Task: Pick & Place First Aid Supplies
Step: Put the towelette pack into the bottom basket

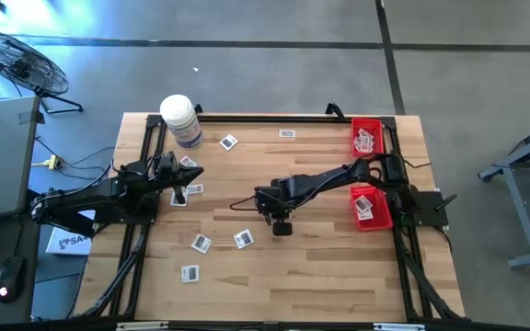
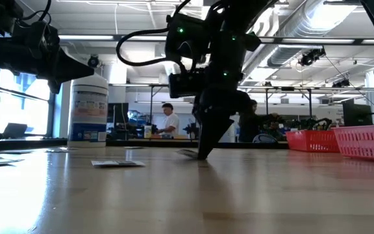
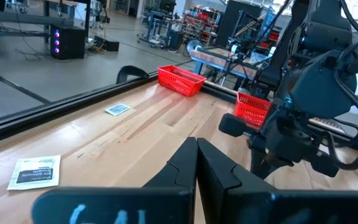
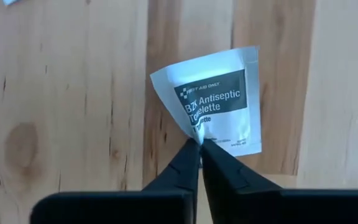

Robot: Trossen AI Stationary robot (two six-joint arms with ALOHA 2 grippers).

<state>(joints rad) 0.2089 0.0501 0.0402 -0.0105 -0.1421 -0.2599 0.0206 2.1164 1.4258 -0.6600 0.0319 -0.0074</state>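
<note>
**Two arms over the table, one packet pinched at mid-table**

Several small white packets lie scattered over the wooden table (image 1: 320, 267) in the high view: one (image 1: 229, 142) and another (image 1: 287, 134) near the far edge, two (image 1: 201, 243) (image 1: 244, 239) nearer the middle, and one (image 1: 190, 273) toward the near left. More packets fill the two red baskets at the right, the far one (image 1: 368, 135) and the nearer one (image 1: 372, 207). A white jar (image 1: 180, 119) stands at the far left corner. The right gripper (image 1: 282, 227) reaches out to the middle of the table, pointing down. The left gripper (image 1: 197, 172) waits at the left, just near of the jar.

Across the table top in the low view, the right gripper (image 2: 204, 155) stands with its tips down on the wood, drawn together to a point. A packet (image 2: 117, 163) lies flat to its left, and the jar (image 2: 88, 109) stands beyond that. People show in the room behind.

From the left wrist, the left arm's own fingers (image 3: 185, 165) press together with nothing between them. A packet (image 3: 36, 172) lies close by, another (image 3: 117, 109) farther off, and both red baskets show behind.

From the right wrist, the right gripper (image 4: 199, 144) is clamped on the edge of an antiseptic towelette packet (image 4: 219, 93), which rests on the wood with its pinched edge crumpled.
</note>
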